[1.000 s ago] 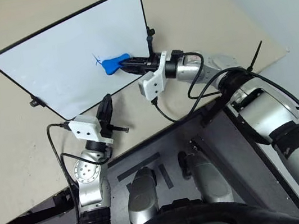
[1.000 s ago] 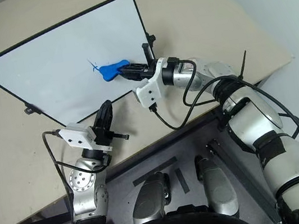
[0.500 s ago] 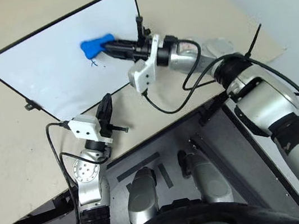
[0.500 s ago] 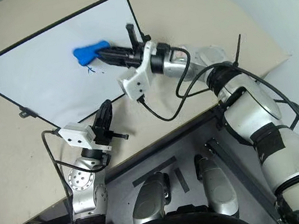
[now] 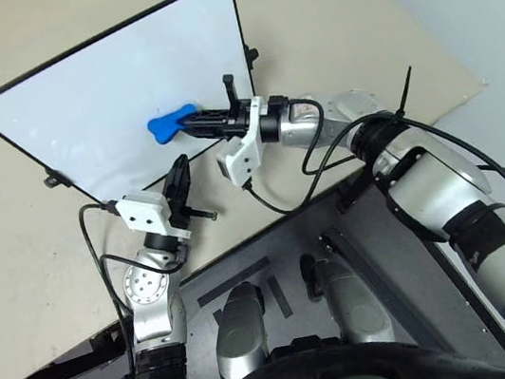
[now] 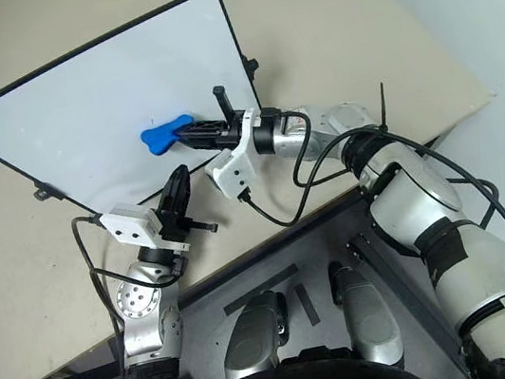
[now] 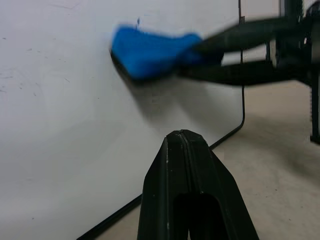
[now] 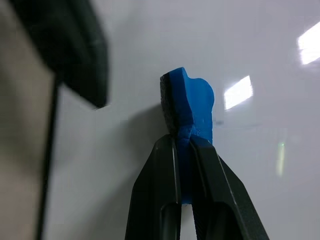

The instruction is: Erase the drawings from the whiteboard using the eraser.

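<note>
The whiteboard [image 5: 77, 111] stands on the beige surface [image 5: 27, 283], its right edge near the right arm. The right end effector [image 5: 196, 121] is clenched on the narrow end of the blue eraser [image 5: 168, 125], whose wider end presses on the board's right-centre area. The left end effector [image 5: 178, 184], fingers pinched together and empty, hovers just off the board's near edge, pointing toward the eraser.
</note>
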### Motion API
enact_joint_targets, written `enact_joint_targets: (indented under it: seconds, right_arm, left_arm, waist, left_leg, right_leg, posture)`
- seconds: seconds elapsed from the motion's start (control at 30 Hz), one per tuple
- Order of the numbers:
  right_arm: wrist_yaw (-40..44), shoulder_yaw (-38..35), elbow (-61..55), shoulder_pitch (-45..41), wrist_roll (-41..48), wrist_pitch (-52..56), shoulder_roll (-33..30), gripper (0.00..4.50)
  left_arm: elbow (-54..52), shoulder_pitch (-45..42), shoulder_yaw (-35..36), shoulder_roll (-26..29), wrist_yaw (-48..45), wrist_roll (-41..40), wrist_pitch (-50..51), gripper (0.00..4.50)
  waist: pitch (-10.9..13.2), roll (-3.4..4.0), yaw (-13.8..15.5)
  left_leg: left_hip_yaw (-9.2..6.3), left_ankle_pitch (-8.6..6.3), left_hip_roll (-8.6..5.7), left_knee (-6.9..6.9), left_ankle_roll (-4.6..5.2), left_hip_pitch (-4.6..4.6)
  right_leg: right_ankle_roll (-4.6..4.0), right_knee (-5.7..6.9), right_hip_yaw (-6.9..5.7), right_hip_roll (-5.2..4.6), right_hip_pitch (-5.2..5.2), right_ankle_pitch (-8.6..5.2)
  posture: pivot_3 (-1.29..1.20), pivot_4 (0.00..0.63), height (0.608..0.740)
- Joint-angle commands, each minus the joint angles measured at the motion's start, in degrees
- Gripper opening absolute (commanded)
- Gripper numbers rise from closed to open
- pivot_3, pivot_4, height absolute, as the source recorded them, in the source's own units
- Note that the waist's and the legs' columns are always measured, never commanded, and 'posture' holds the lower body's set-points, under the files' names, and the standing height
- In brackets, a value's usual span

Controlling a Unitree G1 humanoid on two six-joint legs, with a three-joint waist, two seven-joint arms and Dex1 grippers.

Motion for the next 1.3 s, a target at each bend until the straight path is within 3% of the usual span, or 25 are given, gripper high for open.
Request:
enact_joint_targets:
  seconds: [0.03, 0.53, 0.93, 1.3]
  right_arm:
    - [0.53, 0.03, 1.12, -0.39, 0.28, 1.99, -0.11, 0.01]
    - [-16.46, -1.95, -5.85, -5.04, -3.37, 4.86, -3.03, 0.01]
    - [-4.56, 2.47, 0.87, 0.62, -2.6, 3.73, 0.53, 0.01]
    - [-0.35, -1.54, -1.38, 2.05, 2.86, 1.73, -2.08, 0.01]
  left_arm:
    - [-1.28, 0.29, 0.02, 0.24, -0.38, -0.57, -1.02, 0.0]
    - [-2.31, 0.33, -0.22, 0.24, 0.02, -0.4, -0.24, 0.0]
    - [-2.11, -0.36, -0.37, 0.1, 0.17, -0.35, -0.01, 0.0]
    - [-3.18, 0.27, -0.15, 0.25, 0.29, -0.46, 0.44, 0.0]
  waist:
    - [0.0, 0.0, 0.0]
    - [0.01, 0.01, -0.03]
    - [0.0, 0.01, -0.06]
    - [0.01, 0.01, 0.02]
  left_leg:
    - [0.0, 0.0, 0.0, 0.0, 0.0, 0.01]
    - [0.0, 0.0, 0.0, 0.05, 0.0, 0.01]
    - [0.01, 0.0, 0.0, 0.07, 0.0, 0.05]
    - [0.01, -0.01, 0.0, 0.08, -0.03, 0.03]
  right_leg:
    - [-0.01, 0.01, 0.0, 0.0, 0.0, 0.01]
    - [0.01, 0.01, -0.01, 0.01, -0.03, 0.06]
    - [0.03, 0.0, 0.0, 0.02, -0.01, 0.07]
    - [0.05, -0.02, 0.0, 0.02, -0.02, 0.07]
  posture:
    - [0.0, 0.15, 0.74]
    - [0.0, 0.15, 0.74]
    - [0.0, 0.15, 0.74]
    - [0.0, 0.15, 0.74]
